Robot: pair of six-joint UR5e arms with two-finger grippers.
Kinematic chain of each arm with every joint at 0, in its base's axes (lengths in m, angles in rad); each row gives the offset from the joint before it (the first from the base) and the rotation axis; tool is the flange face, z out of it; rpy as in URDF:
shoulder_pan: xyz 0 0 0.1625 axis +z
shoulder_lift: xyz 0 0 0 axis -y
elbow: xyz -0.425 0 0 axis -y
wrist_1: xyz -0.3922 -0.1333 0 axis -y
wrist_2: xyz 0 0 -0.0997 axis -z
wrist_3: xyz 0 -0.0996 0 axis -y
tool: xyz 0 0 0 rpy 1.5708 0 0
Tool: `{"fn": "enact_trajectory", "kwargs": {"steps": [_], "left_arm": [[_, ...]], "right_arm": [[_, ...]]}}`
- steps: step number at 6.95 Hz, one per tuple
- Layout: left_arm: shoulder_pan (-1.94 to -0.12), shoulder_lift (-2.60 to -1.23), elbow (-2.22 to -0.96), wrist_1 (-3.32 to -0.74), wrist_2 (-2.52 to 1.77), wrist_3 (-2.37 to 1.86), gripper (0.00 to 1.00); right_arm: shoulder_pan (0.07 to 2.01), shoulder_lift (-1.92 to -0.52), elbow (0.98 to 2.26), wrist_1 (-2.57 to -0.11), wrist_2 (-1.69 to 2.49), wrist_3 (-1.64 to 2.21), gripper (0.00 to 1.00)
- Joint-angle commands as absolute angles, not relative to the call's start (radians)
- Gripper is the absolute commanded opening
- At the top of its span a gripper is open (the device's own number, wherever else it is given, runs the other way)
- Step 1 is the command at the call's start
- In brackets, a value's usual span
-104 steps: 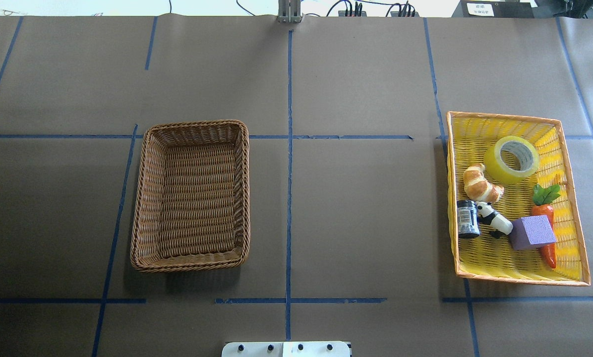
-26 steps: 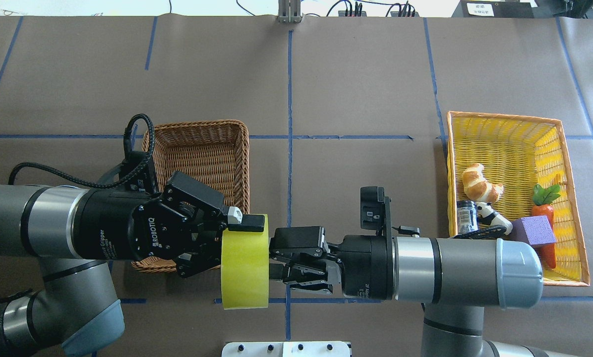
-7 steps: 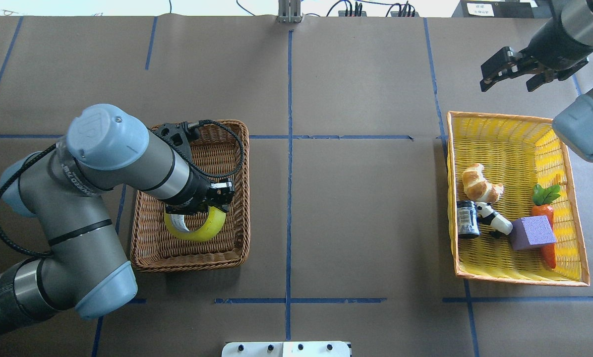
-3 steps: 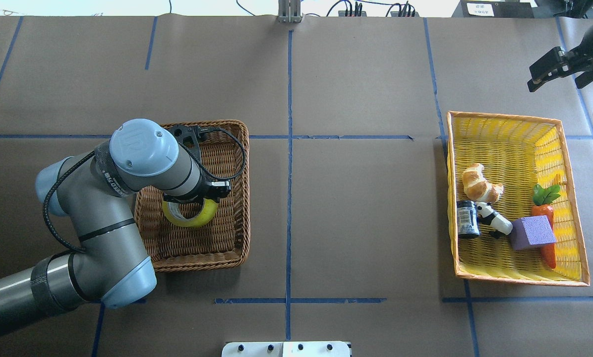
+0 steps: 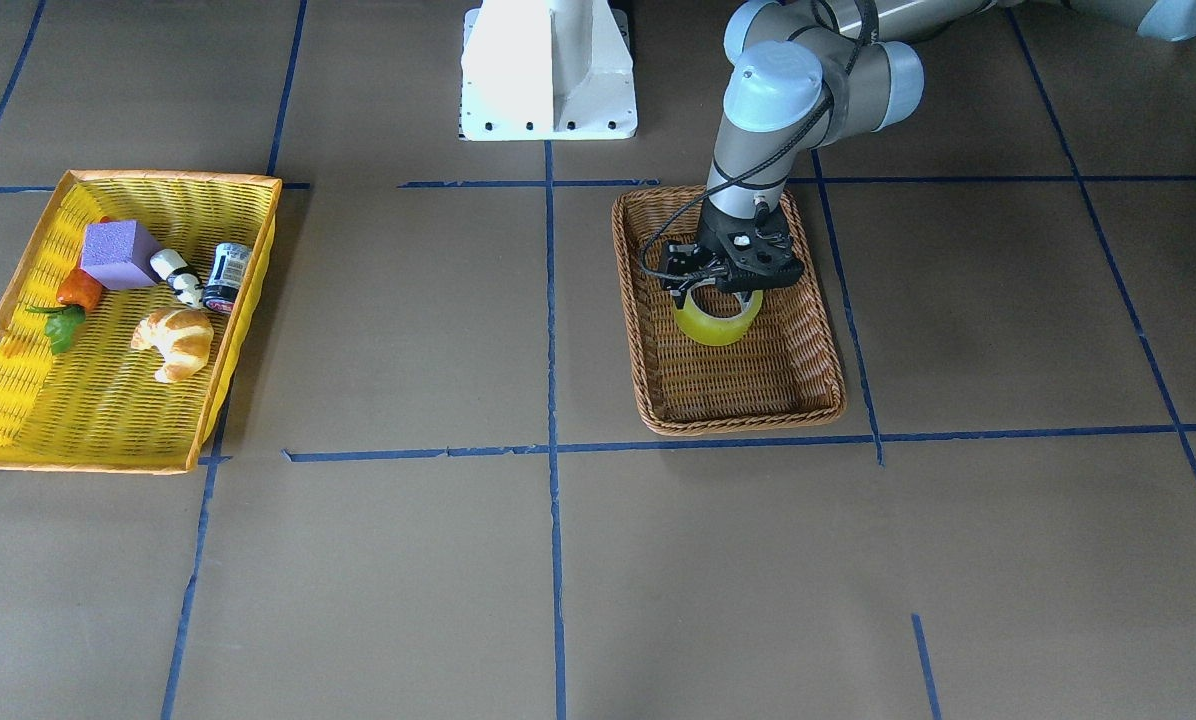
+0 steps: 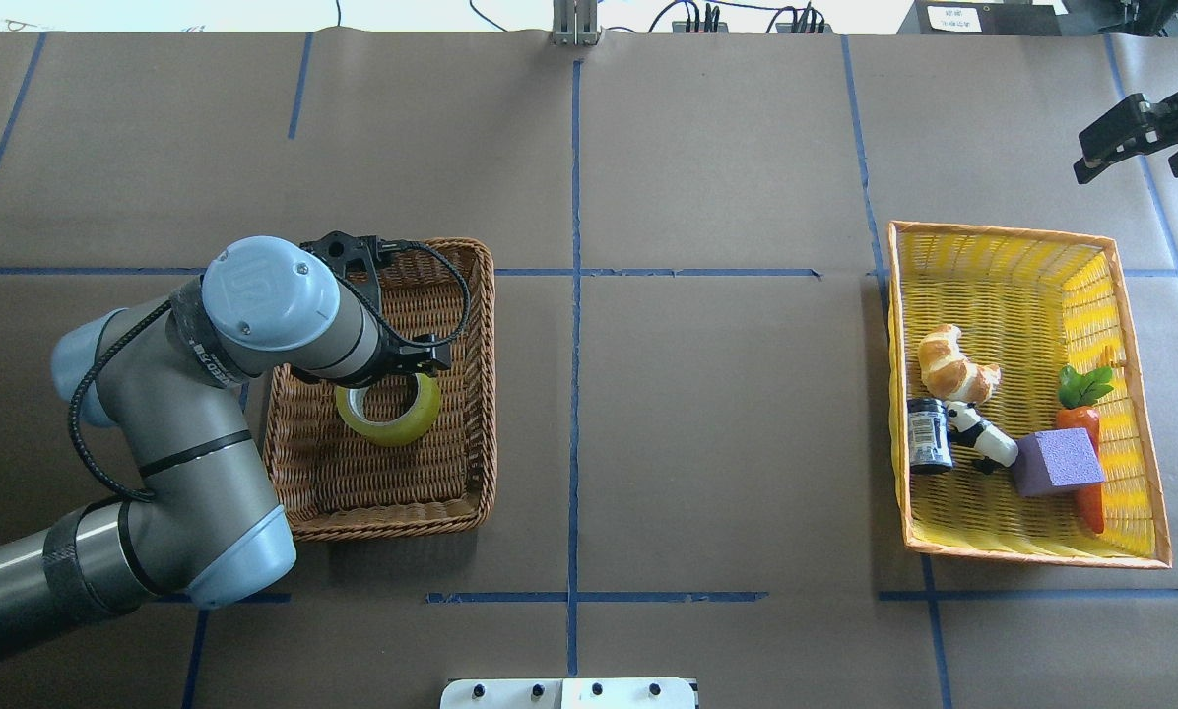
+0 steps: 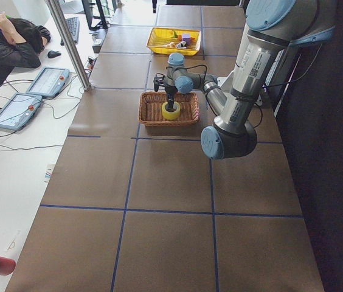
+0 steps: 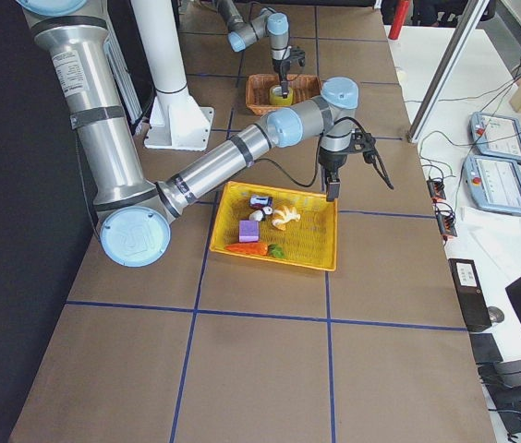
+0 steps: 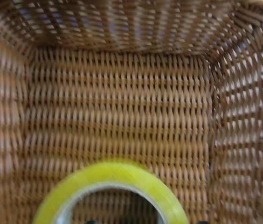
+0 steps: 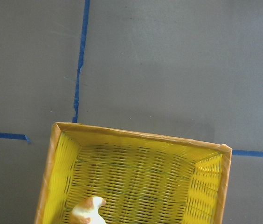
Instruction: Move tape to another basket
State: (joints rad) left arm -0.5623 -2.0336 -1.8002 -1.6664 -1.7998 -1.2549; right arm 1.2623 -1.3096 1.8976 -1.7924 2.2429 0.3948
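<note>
The yellow-green tape (image 6: 393, 431) lies flat on the floor of the brown wicker basket (image 6: 392, 522), its pale core facing up. My left gripper (image 6: 392, 369) hangs just above the roll's far edge with its jaws spread, open and not gripping it. The front view shows the tape (image 5: 716, 328) just below the left gripper (image 5: 720, 295) inside the wicker basket (image 5: 738, 420). The left wrist view shows the tape (image 9: 117, 175) at the bottom edge. My right gripper (image 6: 1141, 148) is open and empty beyond the far right corner of the yellow basket (image 6: 1032, 556).
The yellow mesh basket holds a croissant (image 6: 953, 364), a dark can (image 6: 929, 433), a toy panda (image 6: 983, 438), a purple block (image 6: 1057, 460) and a carrot (image 6: 1086, 433). The left arm's elbow overhangs the wicker basket's left rim. A person sits at a side desk (image 7: 13, 45).
The left arm lowered the tape, earlier in the yellow basket, to lie flat in the wicker basket, released. The right gripper moved further right toward the view's edge.
</note>
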Motion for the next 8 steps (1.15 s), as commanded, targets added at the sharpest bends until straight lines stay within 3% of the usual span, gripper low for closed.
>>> {"fn": "enact_trajectory", "kwargs": {"steps": [1,3,5,7,8], "left_arm": [[-0.65,-2.014,-1.864,-1.564,-1.836,-1.055,1.0],[-0.849,-1.923,-1.884,-1.557,-2.091,-0.869,1.0],[-1.056,-1.809,-1.867,-1.557,-2.237,-0.577,1.0],[-1.226,-1.697,-1.817,-1.566,-2.38,-0.355,1.0],[-1.297,-1.669,-1.787,-1.56,-2.405,-0.288,1.0]], "right_arm": [[1.31,-1.395,1.887,-1.786,2.279,0.225,1.0],[1.391,-1.521,1.879,-1.781,2.319,0.059,1.0],[1.515,-1.619,1.774,-1.7,2.425,-0.108,1.0],[1.565,-1.646,1.636,-1.573,2.43,-0.126,1.0],[1.565,-1.647,1.643,-1.572,2.428,-0.123,1.0]]}}
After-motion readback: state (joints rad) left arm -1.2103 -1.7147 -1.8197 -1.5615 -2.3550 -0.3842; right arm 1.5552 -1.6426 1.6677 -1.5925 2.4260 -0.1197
